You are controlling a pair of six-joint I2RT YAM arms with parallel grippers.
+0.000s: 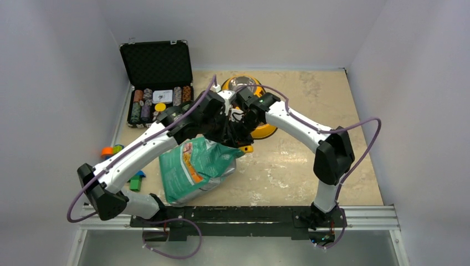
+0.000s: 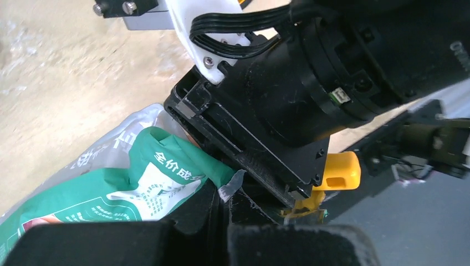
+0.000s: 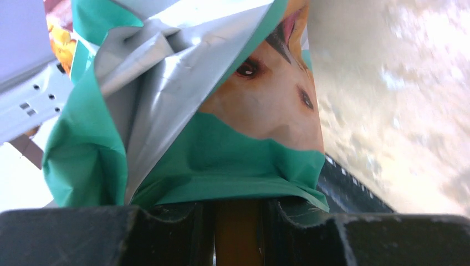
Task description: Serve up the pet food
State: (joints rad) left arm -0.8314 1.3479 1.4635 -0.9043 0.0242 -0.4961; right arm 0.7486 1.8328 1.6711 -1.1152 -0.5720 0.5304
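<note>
We see the pet food pouch [image 1: 194, 166], teal-green with a golden dog's face, lying tilted on the worktop [image 1: 310, 111] with its bottom toward the arm bases and its crumpled mouth raised toward the far side. What it holds is hidden from us in every view. Both arms reach in and meet at that mouth. The left gripper [image 2: 223, 202] comes in from the pouch's left. Its jaws are pressed together on the silver inner edge of the torn opening, beside a green fold printed with white characters. The right gripper [image 3: 238, 216] comes in from the pouch's right. Its jaws are nearly closed, pinching the rim of the pouch's mouth. Only a thin orange-brown strip shows between them, and the dog's face rises just above. In the left wrist view the right gripper's black body crowds close over the pouch's mouth, with a yellow plastic piece [image 2: 339, 170] poking out below it. Just beyond the pouch's mouth sits a yellow bowl [image 1: 266, 132] with a shiny inner pan, partly covered by the two wrists. Far to the pouch's upper left stands an open black case [image 1: 157, 64] holding rows of chips [image 1: 145, 105]. Left of the pouch lie a few small coloured blocks [image 1: 111, 150], close to the left arm.
</note>
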